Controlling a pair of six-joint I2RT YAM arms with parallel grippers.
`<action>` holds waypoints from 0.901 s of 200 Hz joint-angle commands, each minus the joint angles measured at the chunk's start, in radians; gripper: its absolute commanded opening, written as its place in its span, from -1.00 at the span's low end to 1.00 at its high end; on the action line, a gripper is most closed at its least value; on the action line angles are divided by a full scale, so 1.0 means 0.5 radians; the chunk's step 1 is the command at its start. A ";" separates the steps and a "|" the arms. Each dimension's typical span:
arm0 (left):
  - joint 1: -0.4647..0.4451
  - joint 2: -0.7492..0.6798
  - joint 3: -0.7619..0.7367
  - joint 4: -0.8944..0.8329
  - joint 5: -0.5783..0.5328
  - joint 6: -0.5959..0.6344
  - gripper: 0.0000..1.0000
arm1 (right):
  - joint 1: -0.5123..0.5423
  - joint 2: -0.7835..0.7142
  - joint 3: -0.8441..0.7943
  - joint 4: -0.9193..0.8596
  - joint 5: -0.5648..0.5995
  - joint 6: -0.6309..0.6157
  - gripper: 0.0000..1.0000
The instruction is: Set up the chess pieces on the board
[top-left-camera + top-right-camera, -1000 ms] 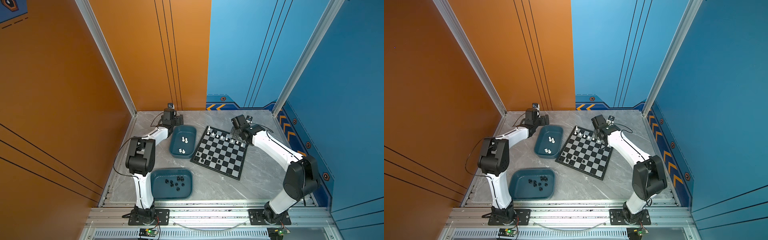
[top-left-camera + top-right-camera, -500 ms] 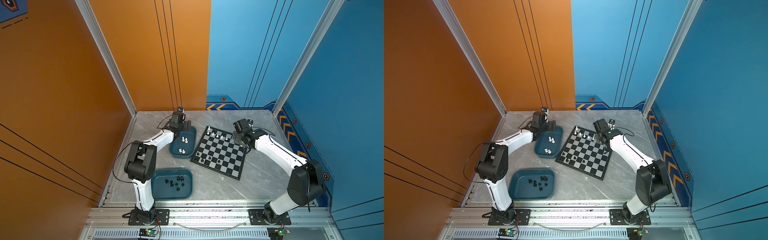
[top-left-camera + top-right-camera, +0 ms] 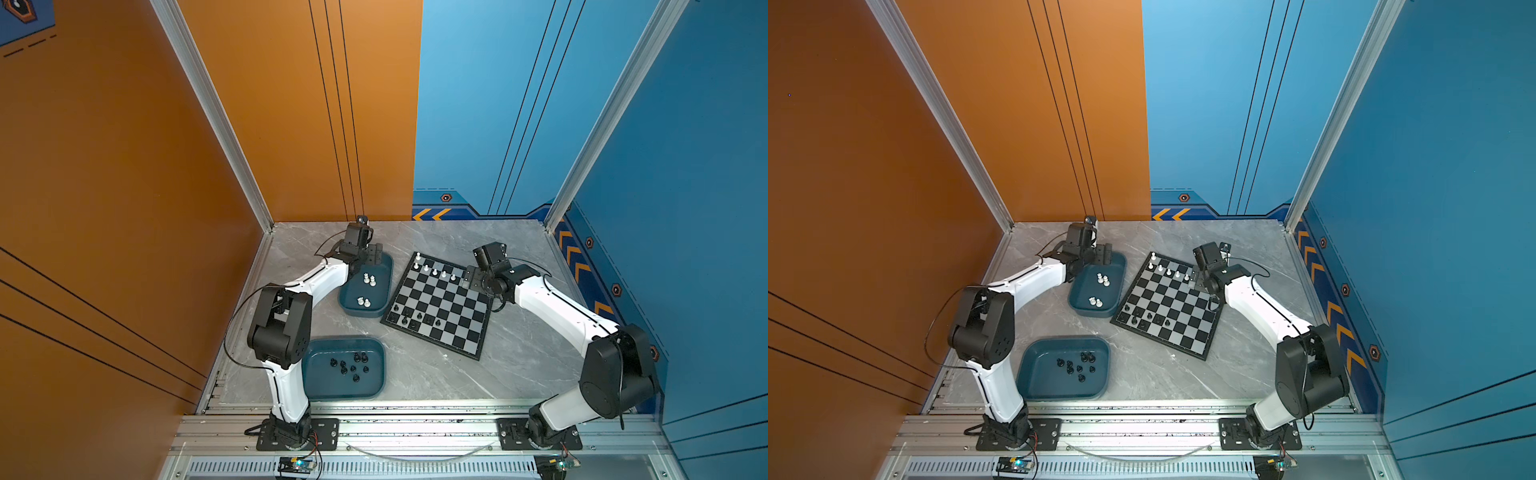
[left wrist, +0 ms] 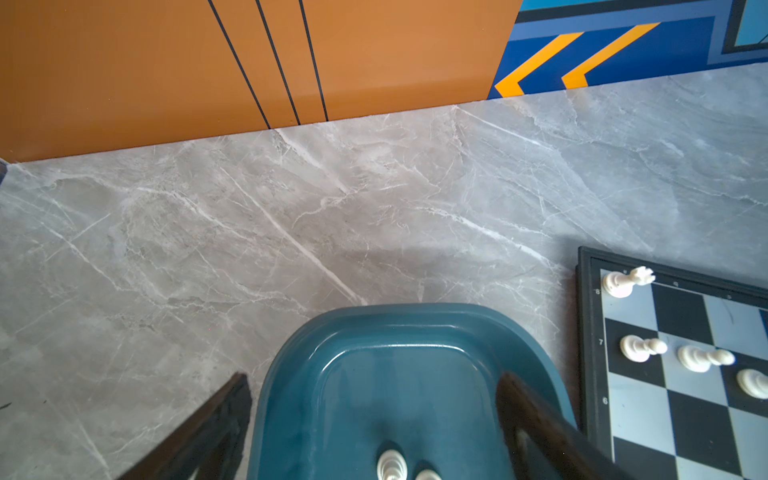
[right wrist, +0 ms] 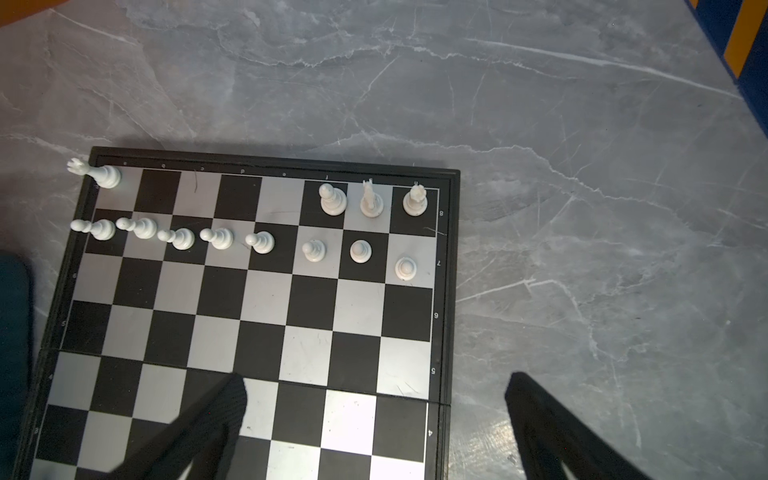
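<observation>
The left gripper (image 4: 372,377), jaws spread wide and empty, hangs over the far end of a teal rounded plastic tray (image 4: 415,311). The tray's rim lies just beside the black-bordered chessboard of black and silver squares (image 5: 266,299), and bare grey marbled tabletop (image 4: 291,216) runs ahead to the orange wall. The right gripper (image 5: 375,378), equally wide and empty, straddles the board's side edge on a bent-elbow arm. Ahead of it, glossy white plastic chessmen (image 5: 220,239) stand in two rows. Small black chessmen (image 3: 419,316) stand along the opposite edge, and others lie in a second teal tray (image 3: 345,340).
</observation>
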 commanded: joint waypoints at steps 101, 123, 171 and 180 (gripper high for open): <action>0.064 -0.097 0.016 -0.597 0.146 -0.039 0.33 | 0.039 0.071 0.154 -0.087 -0.095 -0.031 1.00; 0.118 -0.047 0.118 -0.768 0.287 -0.123 0.10 | 0.042 0.044 0.122 -0.084 -0.105 -0.018 1.00; 0.166 0.113 0.453 -1.247 0.491 -0.171 0.11 | 0.047 -0.103 -0.041 -0.032 -0.182 0.027 1.00; 0.165 0.152 0.515 -1.338 0.513 -0.190 0.11 | 0.045 -0.134 -0.069 -0.035 -0.184 0.031 1.00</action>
